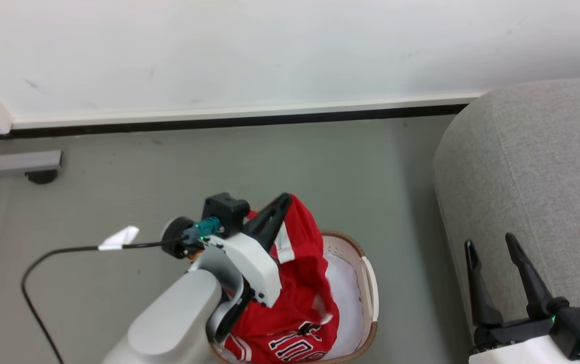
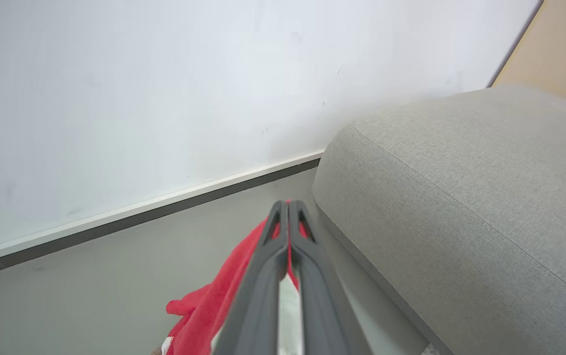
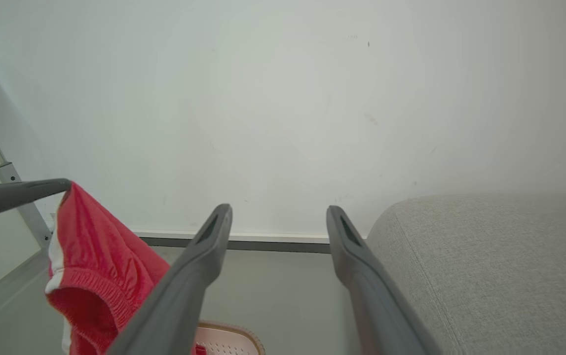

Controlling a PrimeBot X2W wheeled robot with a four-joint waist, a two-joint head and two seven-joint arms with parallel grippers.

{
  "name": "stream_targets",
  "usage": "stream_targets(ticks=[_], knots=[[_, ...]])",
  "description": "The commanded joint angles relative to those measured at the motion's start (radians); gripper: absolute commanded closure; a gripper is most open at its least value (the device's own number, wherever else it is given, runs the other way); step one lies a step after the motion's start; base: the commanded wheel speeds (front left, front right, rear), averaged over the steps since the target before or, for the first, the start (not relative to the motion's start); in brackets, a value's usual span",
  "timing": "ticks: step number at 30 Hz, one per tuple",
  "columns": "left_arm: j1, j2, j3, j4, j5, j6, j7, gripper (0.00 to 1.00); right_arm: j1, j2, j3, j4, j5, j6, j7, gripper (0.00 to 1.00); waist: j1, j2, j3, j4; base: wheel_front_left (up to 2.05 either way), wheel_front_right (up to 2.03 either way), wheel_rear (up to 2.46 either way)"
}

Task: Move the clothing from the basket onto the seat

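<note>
The left gripper (image 1: 280,203), centre frame, pinches a top fold of the red clothing (image 1: 302,293), which hangs limp into the basket (image 1: 370,283) at lower centre, soft, light fabric probably best held by a bunched fold, while the right gripper (image 1: 489,241) stands spread before the seat (image 1: 532,177), right.

Grey floor (image 1: 269,167) meets the baseboard (image 1: 219,121); on it stand the basket (image 1: 369,283) below the left hand (image 1: 283,198) and the sofa (image 1: 532,177) beside the right hand (image 1: 489,242).

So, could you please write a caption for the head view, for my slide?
Left gripper holds the red jersey up over the basket, beside the grey sofa.
</note>
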Motion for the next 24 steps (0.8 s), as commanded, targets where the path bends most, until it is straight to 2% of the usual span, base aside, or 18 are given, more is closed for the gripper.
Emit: stream_targets(ticks=[1, 14, 19, 24], knots=[[0.016, 0.015, 0.006, -0.033, -0.009, 0.009, 0.007, 1.00, 0.016, -0.003, 0.001, 0.002, 0.006, -0.002, 0.000, 0.00, 0.0002, -0.0001, -0.008, -0.003, 0.00, 0.00, 0.00], [0.103, 0.167, 0.064, -0.515, -0.031, 0.145, 0.173, 1.00, 0.034, -0.003, 0.006, 0.005, 0.002, -0.002, 0.000, 0.00, 0.0002, -0.0001, -0.049, -0.024, 0.00, 0.00, 0.00], [0.125, 0.205, 0.082, -0.609, -0.038, 0.185, 0.218, 1.00, 0.035, -0.003, 0.010, 0.001, 0.008, -0.002, 0.000, 0.00, 0.0002, -0.0001, -0.041, -0.035, 0.00, 0.00, 0.00], [0.160, 0.223, 0.092, -0.615, -0.064, 0.204, 0.241, 1.00, 0.013, -0.003, 0.013, -0.006, 0.010, -0.002, 0.000, 0.00, 0.0002, -0.0001, -0.003, -0.053, 0.00, 0.00, 0.00]])
